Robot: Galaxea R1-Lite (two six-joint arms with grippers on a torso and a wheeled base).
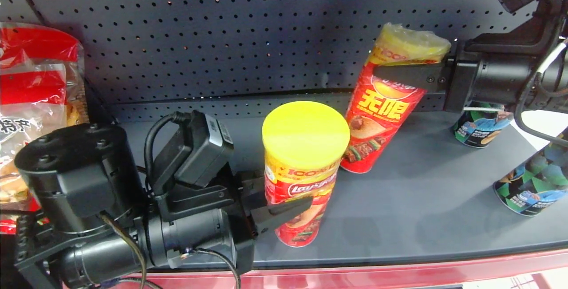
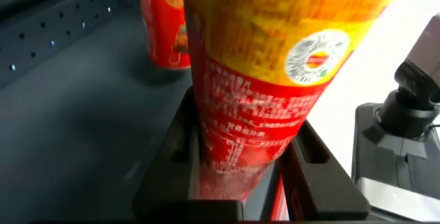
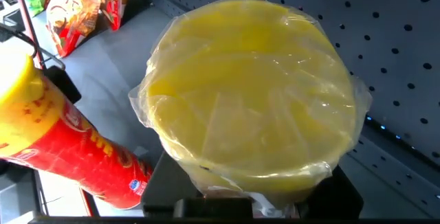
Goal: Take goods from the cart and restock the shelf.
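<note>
**A:** Start at the left. What's there?

**B:** Snack bags [image 1: 31, 80] at the shelf's [image 1: 421, 200] left end, against the pegboard [image 1: 222, 27]. The right wrist view has them far off as well [image 3: 82, 4].

**A:** And the left arm?

**B:** It lies low and level along the shelf's front edge. The left gripper [image 1: 295, 200] is letting go of the yellow-lidded chip can [image 1: 301, 178], low on its body. From the head, one finger crosses the front of the label. The left wrist view adds both fingers [image 2: 175, 155] at the can's sides [image 2: 268, 80].

**A:** Is that can standing?

**B:** Upright, near the front of the shelf. I can't tell whether its base touches.

**A:** Next one over?

**B:** The film-wrapped chip can [image 1: 381, 116], behind and to the right. It is tilted, its foot on the shelf and its top leaning right. The right wrist view looks down on its wrapped lid [image 3: 254, 93], with the other can [image 3: 62, 148] off to one side.

**A:** What holds it?

**B:** The right gripper [image 1: 399, 76] grips it just under the lid, on an arm coming in level from the right.

**A:** Beyond that?

**B:** Two green cans [image 1: 481, 124] at the right end, below that arm.
</note>
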